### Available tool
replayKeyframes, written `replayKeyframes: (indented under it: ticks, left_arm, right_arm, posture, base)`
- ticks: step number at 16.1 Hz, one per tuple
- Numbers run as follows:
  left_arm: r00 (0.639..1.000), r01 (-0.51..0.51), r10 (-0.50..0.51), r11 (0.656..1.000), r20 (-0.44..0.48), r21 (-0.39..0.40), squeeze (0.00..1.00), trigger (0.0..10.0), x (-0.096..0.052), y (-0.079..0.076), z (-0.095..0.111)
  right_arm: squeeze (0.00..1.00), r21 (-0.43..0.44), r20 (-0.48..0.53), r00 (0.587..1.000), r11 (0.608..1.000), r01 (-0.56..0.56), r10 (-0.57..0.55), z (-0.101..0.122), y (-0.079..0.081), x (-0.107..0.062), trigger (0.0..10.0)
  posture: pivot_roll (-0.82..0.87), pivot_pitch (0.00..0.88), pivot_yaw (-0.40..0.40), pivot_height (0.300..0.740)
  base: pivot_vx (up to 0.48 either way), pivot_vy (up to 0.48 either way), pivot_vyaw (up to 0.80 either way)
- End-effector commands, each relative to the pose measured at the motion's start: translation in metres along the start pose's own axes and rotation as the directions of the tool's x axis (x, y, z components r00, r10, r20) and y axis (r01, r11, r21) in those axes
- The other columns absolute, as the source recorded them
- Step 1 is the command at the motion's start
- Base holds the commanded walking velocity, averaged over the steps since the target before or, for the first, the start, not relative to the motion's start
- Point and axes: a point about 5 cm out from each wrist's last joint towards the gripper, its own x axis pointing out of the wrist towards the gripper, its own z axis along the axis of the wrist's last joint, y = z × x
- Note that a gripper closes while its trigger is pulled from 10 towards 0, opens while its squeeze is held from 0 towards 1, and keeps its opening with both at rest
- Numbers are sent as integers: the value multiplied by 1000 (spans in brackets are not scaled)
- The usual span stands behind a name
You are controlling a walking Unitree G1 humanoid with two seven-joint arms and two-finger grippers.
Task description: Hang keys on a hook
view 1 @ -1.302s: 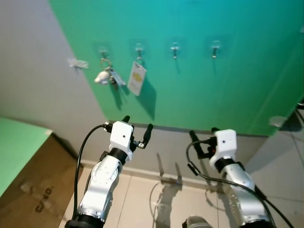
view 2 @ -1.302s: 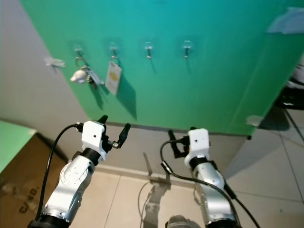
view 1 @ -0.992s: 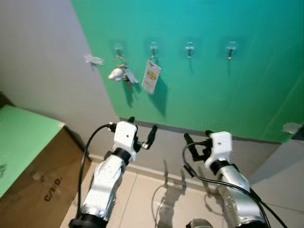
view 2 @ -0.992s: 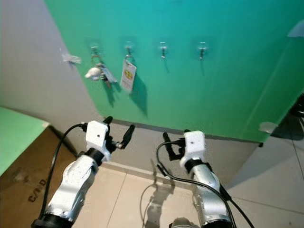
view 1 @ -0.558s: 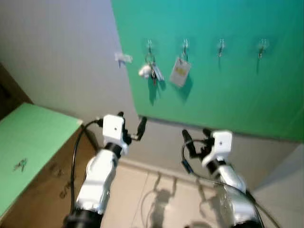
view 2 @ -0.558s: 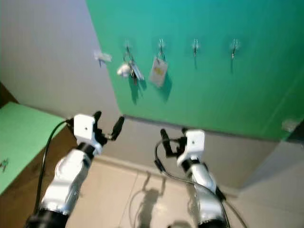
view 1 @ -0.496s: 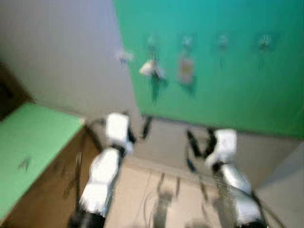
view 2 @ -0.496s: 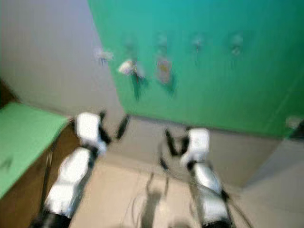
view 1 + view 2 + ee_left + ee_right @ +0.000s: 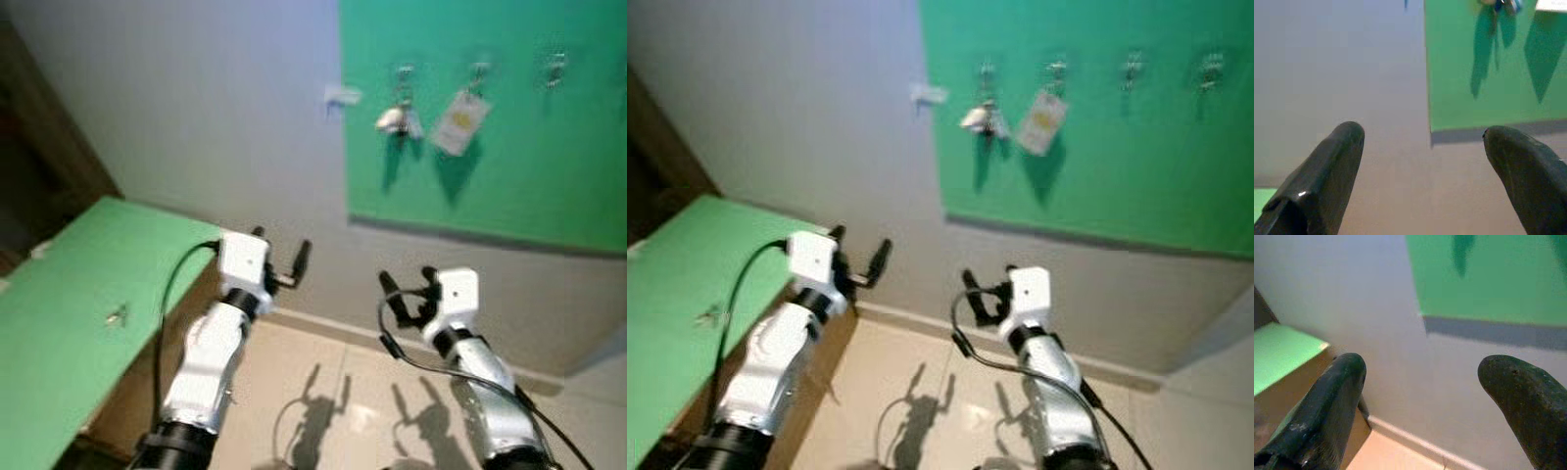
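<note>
Risk sits first with the big surfaces. At the lower left of the left eye view is a green tabletop (image 9: 69,294), and the keys (image 9: 118,314) the task calls for look to be the tiny glint lying on it, well apart from both grippers. Across the upper right runs the green wall panel (image 9: 509,157) with its row of hooks (image 9: 554,69); two hooks are already taken, one by a key bunch with a white fob (image 9: 397,118), the next by a pale tag (image 9: 458,110).

Both arms are raised in front of the body. The left gripper (image 9: 278,257) is just beside the table's far right corner, fingers spread wide with nothing between them; the right gripper (image 9: 405,285) is likewise spread and empty at the lower middle.

Judged from here, the flat, small keys could slide away or be pushed off the table edge if a finger lands on them askew, and the left arm could clip the table corner while reaching. A hanging attempt aimed at an occupied hook could knock the white-fob bunch loose.

Motion blur softens everything: the hook shapes cannot be read, the number of keys cannot be told, and the panel's right end is cut off by the frame.
</note>
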Motion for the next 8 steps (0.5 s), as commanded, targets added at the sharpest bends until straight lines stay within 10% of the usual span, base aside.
replayKeyframes:
  ticks: [1,8]
  left_arm:
    - [999,-41,41,998,-16,41,0,10000,-2,10,-1]
    - [990,-129,128,992,67,8,0,10000,-22,9,-2]
  right_arm:
    - [0,-2,12,999,999,-43,43,3,13,6,10000]
    - [0,31,53,999,999,9,-10,4,8,0,10000]
  posture:
    - [-177,16,95,740]
    - [-183,27,110,740]
  base:
    - [0,0,781]
    - [0,0,749]
